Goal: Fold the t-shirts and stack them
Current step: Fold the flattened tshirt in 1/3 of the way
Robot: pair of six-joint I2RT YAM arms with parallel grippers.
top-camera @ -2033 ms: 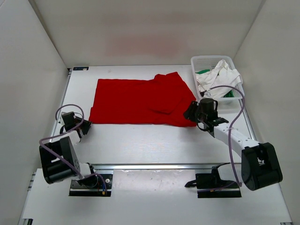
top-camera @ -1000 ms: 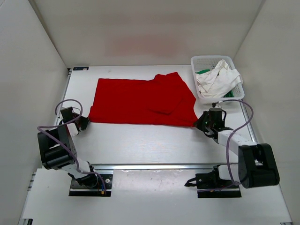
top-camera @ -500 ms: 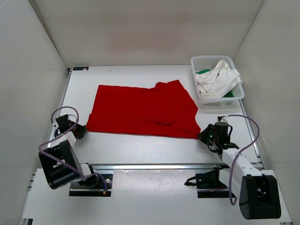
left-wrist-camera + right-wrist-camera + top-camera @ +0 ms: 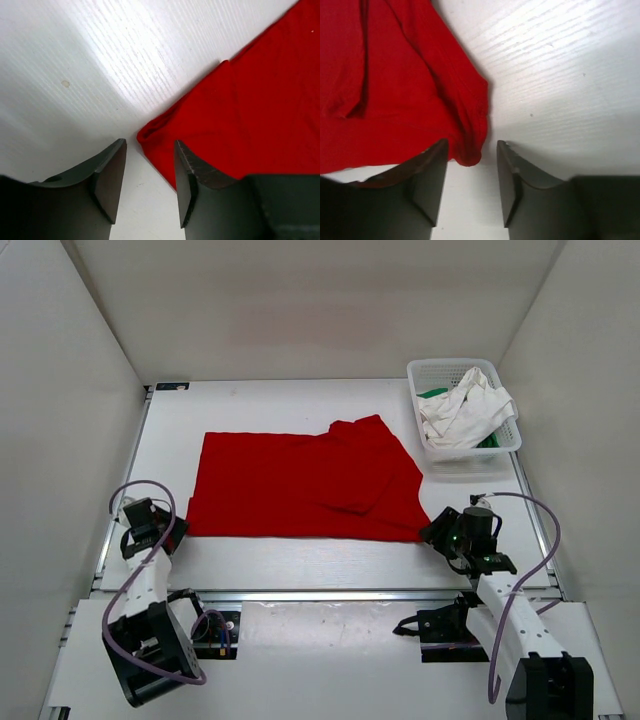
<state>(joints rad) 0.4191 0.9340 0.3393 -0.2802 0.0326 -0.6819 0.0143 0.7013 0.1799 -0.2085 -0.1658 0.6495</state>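
White table; basket holds white shirt, green shirt; left tool, right tool spread

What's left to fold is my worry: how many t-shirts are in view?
3. The red t-shirt lies spread on the table; the off-white t-shirt and the green t-shirt sit bunched in the basket. More may be hidden underneath.

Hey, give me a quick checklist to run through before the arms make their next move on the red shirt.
1. The left gripper open and empty: ok.
2. The right gripper open and empty: ok.
3. Near corners of the red t-shirt just ahead of both grippers: ok.
4. The red t-shirt fully folded: not ok, it lies spread wide, only the part nearest the basket doubled over.
5. The white t-shirt and green t-shirt out of the way: ok, both in the mesh basket.
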